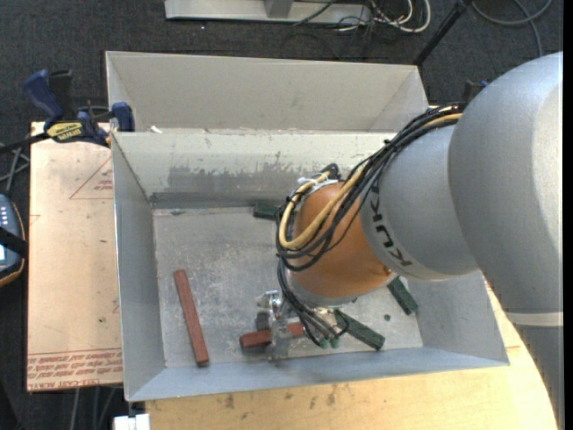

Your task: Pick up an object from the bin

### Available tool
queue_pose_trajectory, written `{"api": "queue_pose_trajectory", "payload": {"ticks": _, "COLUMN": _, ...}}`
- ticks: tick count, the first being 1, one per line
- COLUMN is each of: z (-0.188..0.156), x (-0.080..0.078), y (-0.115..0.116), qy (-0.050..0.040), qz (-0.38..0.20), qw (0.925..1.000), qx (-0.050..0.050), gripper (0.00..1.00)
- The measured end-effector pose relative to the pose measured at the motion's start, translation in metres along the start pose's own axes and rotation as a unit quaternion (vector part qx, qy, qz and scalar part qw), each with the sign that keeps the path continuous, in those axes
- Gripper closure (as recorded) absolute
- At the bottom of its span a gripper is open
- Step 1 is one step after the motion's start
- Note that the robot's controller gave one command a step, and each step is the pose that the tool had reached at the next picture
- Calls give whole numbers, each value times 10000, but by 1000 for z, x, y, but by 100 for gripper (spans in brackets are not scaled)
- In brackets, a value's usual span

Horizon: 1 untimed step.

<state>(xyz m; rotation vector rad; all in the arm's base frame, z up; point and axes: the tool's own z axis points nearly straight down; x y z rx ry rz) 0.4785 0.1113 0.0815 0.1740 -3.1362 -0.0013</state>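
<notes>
- Dark carpet (54, 25) at the far side and left, with the grey metal bin (134, 240) sitting on a light wooden surface. Floor cords (394, 7) trail over the carpet beyond the bin's far wall.
- Small red block (254, 339): short, brick-red, lying flat on the bin floor close to the near wall, roughly mid-way along it.
- Gripper (279, 328) is down at floor level over the middle of that block, with red showing on both sides. Touching or a hair apart, I can't resolve which.
- Grip state: cannot tell. Wrist and wiring hang over the tip, so spread or pinched isn't readable from where I stand. Not calling the block held.
- Dark green strip (363, 333) lies flat just right of the gripper, angled, near the same front wall.
- Second green piece (402, 296) sits further right, its upper end tucked under the edge of the arm.
- Third green piece (266, 210) lies at the foot of the far wall, well apart from the gripper, with one end hidden behind the wrist.
- Long red-brown stick (191, 318) lies flat on the left half of the floor, running roughly near-to-far, its near end by the front wall. It is well apart from the block.
- Orange cover (336, 249) on the wrist sits directly above the gripper. Wrist cables (300, 222), black and yellow, loop over its left face and run down toward the tip.
- Arm (501, 177): a fat grey link with KUKA lettering comes in over the right rim and hides the right rear part of the bin.
- Bin floor and far wall look scuffed and scratched.
</notes>
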Motion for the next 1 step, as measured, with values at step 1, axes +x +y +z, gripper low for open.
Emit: {"api": "queue_pose_trajectory", "payload": {"ticks": 1, "z": -5, "x": -1, "y": 0, "qy": -8, "qz": 0, "qw": 10000, "qx": -1, "gripper": 100}}
